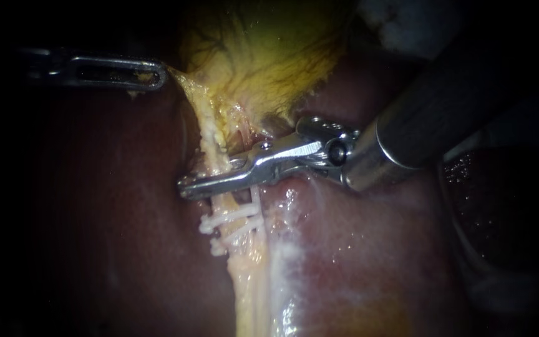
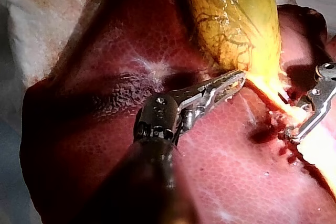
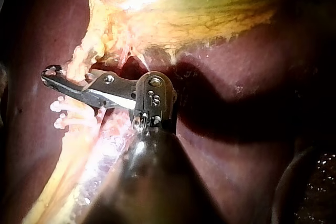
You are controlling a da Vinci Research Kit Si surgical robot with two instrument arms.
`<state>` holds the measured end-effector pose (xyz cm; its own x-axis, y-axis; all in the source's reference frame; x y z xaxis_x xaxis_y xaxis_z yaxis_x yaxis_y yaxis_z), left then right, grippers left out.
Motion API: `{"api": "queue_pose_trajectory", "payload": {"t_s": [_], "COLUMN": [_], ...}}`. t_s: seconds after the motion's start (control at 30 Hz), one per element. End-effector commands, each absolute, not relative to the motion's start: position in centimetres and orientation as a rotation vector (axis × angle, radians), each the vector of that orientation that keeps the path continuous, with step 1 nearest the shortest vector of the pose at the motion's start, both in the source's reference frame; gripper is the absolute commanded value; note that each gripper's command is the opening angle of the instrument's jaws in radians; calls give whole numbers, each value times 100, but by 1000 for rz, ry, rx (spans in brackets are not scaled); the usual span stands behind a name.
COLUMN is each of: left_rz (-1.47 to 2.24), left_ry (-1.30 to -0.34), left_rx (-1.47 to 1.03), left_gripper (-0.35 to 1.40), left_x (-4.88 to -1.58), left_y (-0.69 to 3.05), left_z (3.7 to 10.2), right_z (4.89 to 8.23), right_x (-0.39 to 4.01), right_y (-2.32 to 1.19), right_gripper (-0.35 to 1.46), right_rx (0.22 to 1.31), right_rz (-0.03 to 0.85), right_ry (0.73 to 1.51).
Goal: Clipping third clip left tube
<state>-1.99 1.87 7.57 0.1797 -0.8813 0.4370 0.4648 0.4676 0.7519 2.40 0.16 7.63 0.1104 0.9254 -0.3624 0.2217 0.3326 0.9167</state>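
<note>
A pale yellow tube (image 1: 244, 262) runs down from the yellow-green gallbladder (image 1: 263, 56) over the dark red liver (image 1: 95, 218). Two white clips (image 1: 232, 219) cross the tube side by side. Just above them my right instrument (image 1: 186, 188) lies across the tube, its jaws shut on it; the right wrist view shows the same jaws (image 3: 52, 74) beside the clips (image 3: 65, 115). My left instrument (image 1: 154, 76) is shut on the gallbladder's lower edge and holds it taut to the left. In the left wrist view its jaws (image 2: 236, 80) pinch that edge.
The right instrument's thick shaft (image 1: 444, 112) fills the upper right of the endoscope view. White gauze (image 1: 400, 25) shows behind it. A pale glistening membrane (image 1: 294, 249) lies right of the tube. A white cloth (image 2: 47, 14) lies beyond the liver's edge.
</note>
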Motion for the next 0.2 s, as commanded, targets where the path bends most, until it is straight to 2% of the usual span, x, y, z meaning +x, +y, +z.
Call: {"api": "queue_pose_trajectory", "payload": {"t_s": [0.03, 0.2], "left_rz": [-1012, -1012], "left_ry": [-981, -981], "left_rx": [515, 515], "left_gripper": [-35, -35], "left_x": [-199, -199], "left_y": [187, 187], "left_z": [757, 757], "right_z": [763, 767], "right_x": [240, 238], "right_y": [16, 15], "right_gripper": [-35, -35], "right_rx": [1144, 1147], "right_rz": [732, 725], "right_ry": [1388, 1386]}}
